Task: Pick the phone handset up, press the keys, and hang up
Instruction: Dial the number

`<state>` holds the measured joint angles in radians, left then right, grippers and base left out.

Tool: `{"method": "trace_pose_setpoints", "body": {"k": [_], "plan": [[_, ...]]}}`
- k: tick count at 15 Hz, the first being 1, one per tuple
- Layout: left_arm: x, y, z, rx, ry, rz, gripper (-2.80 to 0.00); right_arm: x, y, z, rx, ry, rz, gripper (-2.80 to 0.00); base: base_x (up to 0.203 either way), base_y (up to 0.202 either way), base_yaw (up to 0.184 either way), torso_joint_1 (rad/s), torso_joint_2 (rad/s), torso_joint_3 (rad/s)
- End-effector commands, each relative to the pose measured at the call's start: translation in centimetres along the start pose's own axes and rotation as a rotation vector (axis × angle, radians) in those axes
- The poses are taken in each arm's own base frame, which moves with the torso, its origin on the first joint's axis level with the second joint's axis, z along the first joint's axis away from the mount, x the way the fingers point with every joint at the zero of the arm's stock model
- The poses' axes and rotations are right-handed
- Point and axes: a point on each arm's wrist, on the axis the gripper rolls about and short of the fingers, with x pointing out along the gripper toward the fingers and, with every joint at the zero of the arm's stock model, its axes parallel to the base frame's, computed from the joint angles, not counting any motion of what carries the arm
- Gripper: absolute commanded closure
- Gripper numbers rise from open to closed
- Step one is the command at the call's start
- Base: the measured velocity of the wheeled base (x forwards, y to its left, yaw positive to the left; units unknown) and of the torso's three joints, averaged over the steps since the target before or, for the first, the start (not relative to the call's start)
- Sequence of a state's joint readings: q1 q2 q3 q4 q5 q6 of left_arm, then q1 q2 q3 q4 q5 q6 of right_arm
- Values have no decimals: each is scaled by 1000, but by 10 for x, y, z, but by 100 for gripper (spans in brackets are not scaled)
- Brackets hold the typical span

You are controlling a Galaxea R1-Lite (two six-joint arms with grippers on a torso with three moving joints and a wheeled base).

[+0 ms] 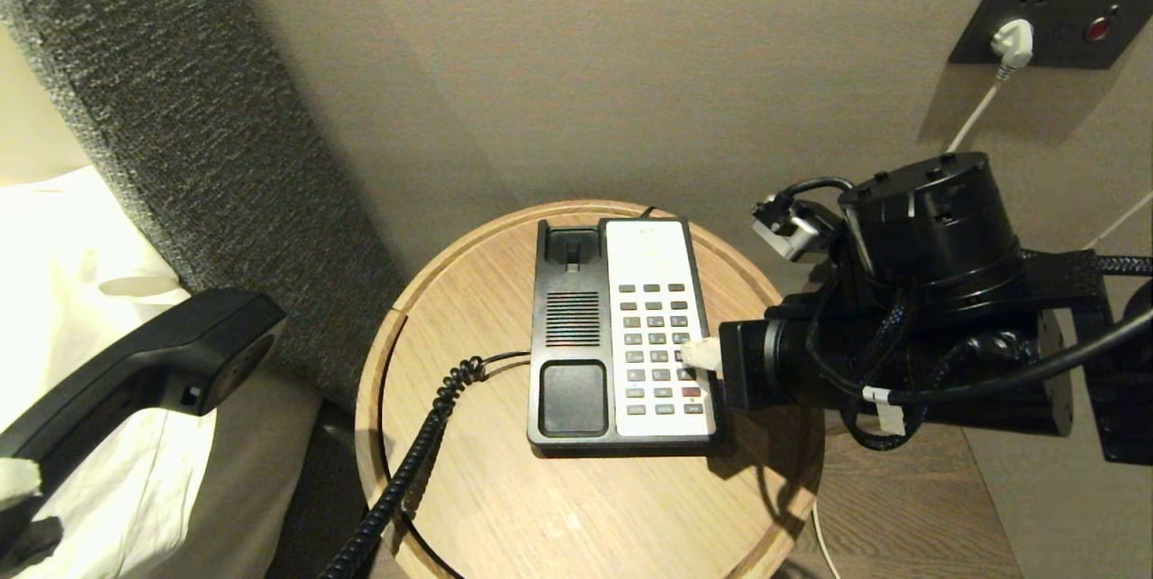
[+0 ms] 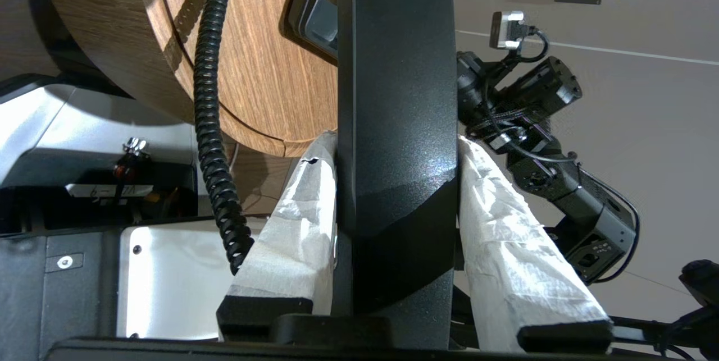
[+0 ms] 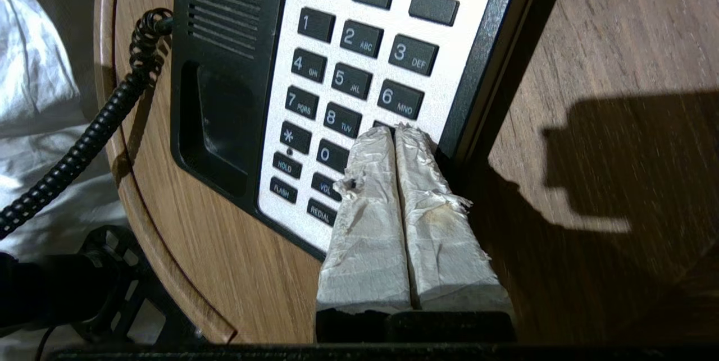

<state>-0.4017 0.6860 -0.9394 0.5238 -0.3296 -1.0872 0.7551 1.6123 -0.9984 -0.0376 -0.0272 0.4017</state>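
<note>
Left gripper [image 2: 396,220] clamps handset [image 1: 135,372] off to left above bed, keeping cradle free, cord [image 1: 410,462] trailing to phone [image 1: 621,336]. Right gripper [image 3: 396,139], fingers pressed together as single poker, tip on keypad [image 3: 359,74] beside 9.

Warm, moderately dim indoor light from above and to the right casts hard shadows beneath the right arm [image 1: 910,354] onto the round table [image 1: 576,507], with focus crisp and glare slight.
</note>
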Motion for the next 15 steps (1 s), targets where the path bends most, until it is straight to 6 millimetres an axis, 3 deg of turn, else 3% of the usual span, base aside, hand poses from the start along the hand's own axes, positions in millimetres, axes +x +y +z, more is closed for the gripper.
{"method": "trace_pose_setpoints", "body": {"k": [1,9,15], "plan": [[0,1,0,-8,4,4,0,-7,2,5,5,-30,11,0,0,0,0,0,0,0],[1,2,-1,-10,7,9,0,-27,3,10,11,-77,24,0,0,0,0,0,0,0],[1,3,-1,-8,6,8,0,-28,3,10,11,-79,22,0,0,0,0,0,0,0]]}}
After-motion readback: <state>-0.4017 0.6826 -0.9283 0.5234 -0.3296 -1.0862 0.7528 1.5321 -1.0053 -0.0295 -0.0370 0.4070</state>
